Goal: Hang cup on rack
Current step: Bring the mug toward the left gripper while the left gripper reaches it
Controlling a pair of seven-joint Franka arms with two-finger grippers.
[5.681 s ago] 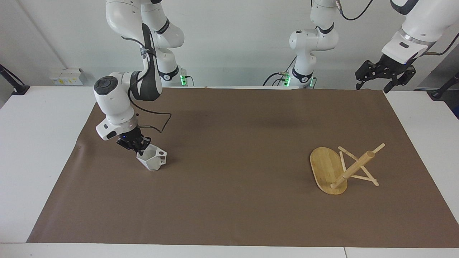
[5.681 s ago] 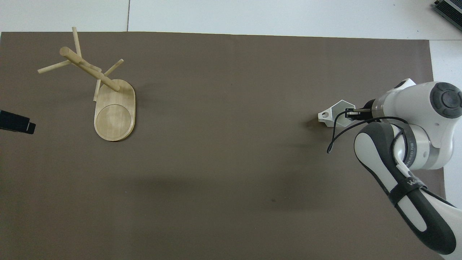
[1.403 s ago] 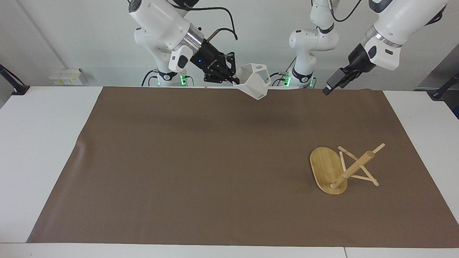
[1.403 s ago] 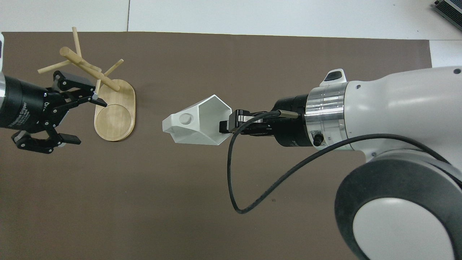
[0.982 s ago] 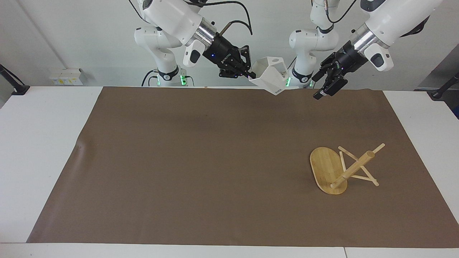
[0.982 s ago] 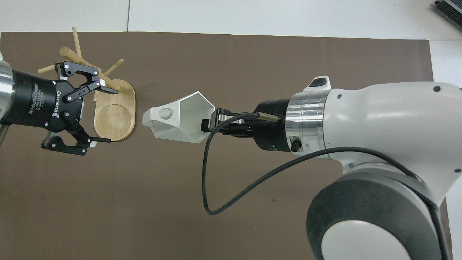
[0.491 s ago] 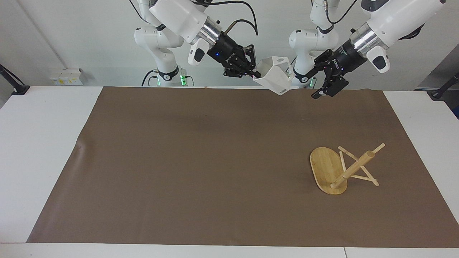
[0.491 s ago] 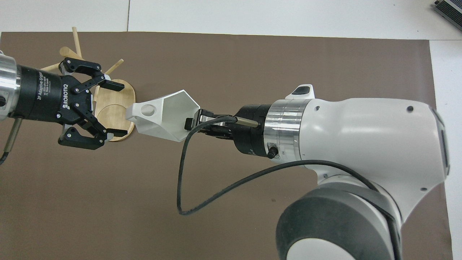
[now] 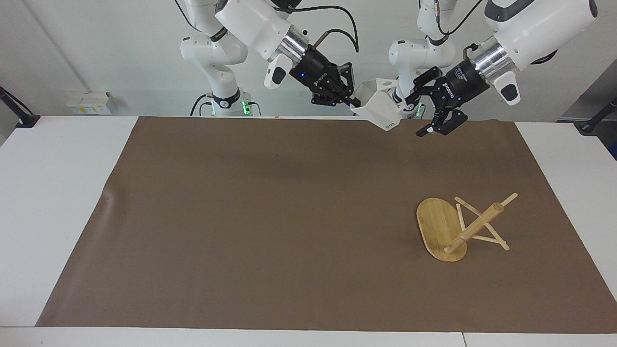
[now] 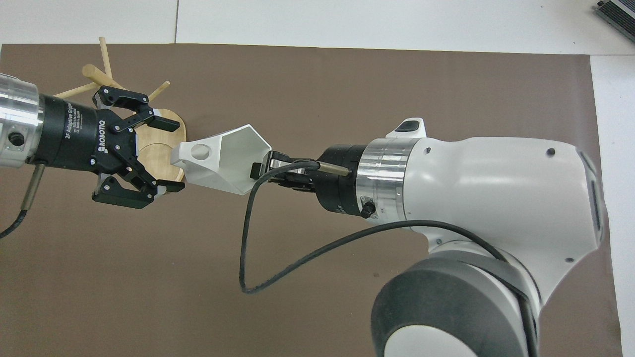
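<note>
The cup (image 9: pixel 381 107), a white faceted mug, hangs tilted in the air over the middle of the brown mat. My right gripper (image 9: pixel 354 102) is shut on its rim. From overhead the cup (image 10: pixel 223 158) points its holed handle toward the left arm, with the right gripper (image 10: pixel 262 171) pinching the rim. My left gripper (image 9: pixel 414 115) is open right beside the cup. Overhead, the left gripper (image 10: pixel 173 156) has its fingers on either side of the handle end. The bamboo rack (image 9: pixel 458 226) stands on the mat toward the left arm's end. The left gripper partly hides the rack (image 10: pixel 94 73) from overhead.
A brown mat (image 9: pixel 289 217) covers most of the white table (image 9: pixel 53 193). The right arm's black cable (image 10: pixel 278 267) loops below its wrist. Both arm bases stand along the table's edge at the robots' end.
The right arm has carried the cup further toward the left arm's end. The left gripper has swung in, still open, until its fingers flank the cup's handle end.
</note>
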